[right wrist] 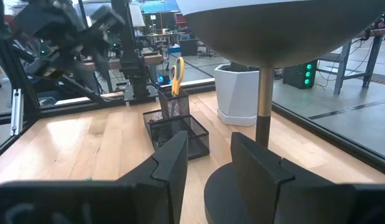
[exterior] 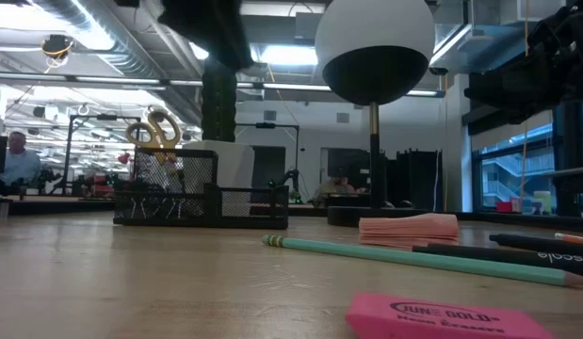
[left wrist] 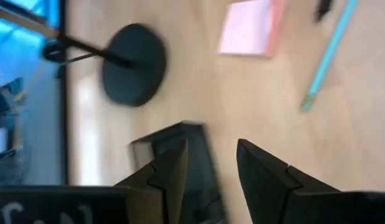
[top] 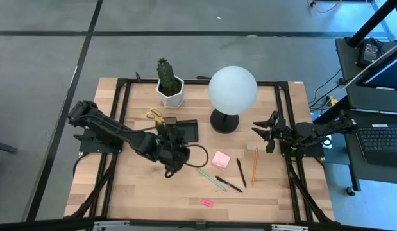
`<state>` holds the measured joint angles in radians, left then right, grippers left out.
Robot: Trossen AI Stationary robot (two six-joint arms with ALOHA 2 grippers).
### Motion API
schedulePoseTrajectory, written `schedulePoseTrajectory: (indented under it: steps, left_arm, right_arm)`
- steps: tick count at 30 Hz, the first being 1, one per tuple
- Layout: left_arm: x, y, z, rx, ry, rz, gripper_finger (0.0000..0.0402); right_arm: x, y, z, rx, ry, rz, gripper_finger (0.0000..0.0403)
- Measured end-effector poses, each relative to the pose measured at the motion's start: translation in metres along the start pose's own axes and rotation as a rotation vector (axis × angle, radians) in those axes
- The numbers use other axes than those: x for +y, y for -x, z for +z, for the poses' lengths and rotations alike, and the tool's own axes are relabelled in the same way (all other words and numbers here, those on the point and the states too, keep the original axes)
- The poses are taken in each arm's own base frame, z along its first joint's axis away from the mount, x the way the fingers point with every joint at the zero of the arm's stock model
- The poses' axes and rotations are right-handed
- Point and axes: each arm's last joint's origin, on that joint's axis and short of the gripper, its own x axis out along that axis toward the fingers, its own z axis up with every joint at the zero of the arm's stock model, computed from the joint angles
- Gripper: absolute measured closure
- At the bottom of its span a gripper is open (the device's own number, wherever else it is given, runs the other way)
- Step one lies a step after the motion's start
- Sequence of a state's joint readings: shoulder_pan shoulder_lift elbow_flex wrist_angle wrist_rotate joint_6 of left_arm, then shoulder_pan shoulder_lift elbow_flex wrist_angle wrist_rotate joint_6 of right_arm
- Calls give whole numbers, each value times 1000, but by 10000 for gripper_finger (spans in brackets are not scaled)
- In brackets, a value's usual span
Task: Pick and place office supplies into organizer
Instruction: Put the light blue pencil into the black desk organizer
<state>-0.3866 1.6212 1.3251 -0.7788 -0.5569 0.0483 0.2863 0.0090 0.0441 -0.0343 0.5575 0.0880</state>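
The black mesh organizer (top: 183, 129) stands on the table left of the lamp, with yellow-handled scissors (top: 154, 115) upright in its cup (exterior: 157, 132). A pink sticky-note pad (top: 220, 159), a green pencil (top: 211, 179), two black pens (top: 228, 184), an orange pencil (top: 254, 165) and a small pink eraser (top: 206, 203) lie flat on the table. My left gripper (top: 174, 153) hovers open and empty just near of the organizer, whose corner shows past its fingers (left wrist: 173, 140). My right gripper (top: 266, 132) is open and empty at the table's right, beside the lamp.
A white globe lamp (top: 233, 90) on a round black base (top: 224, 120) stands at the centre back. A cactus in a white hexagonal pot (top: 169, 86) stands behind the organizer. Bare wood lies along the near left of the table.
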Motion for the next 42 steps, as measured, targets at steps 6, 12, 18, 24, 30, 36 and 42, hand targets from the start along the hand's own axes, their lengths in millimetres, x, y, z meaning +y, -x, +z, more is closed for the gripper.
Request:
schedulePoseTrajectory:
  steps: [6, 12, 18, 24, 30, 36, 42]
  left_arm:
    - [-26, -35, 10, -6, -43, -69, 270]
    - [-52, -74, 13, 3, -32, -119, 269]
    - [-70, -99, 14, -13, -29, -221, 270]
    - [-68, -111, 13, 2, 35, -283, 273]
    - [-59, -125, 9, 32, 80, -350, 279]
    - [-53, -136, 0, 113, 85, -398, 284]
    - [-54, -142, -3, 132, 90, -430, 290]
  right_arm:
    - [0, 0, 0, -3, 39, 0, 276]
    - [0, 0, 1, -13, 32, 1, 276]
    - [0, 0, 1, -13, 36, 1, 276]
    - [0, 0, 1, -12, 37, 1, 276]
    - [0, 0, 0, -2, 38, 1, 276]
    - [0, 0, 0, 0, 39, 0, 276]
    - [0, 0, 0, 0, 39, 1, 276]
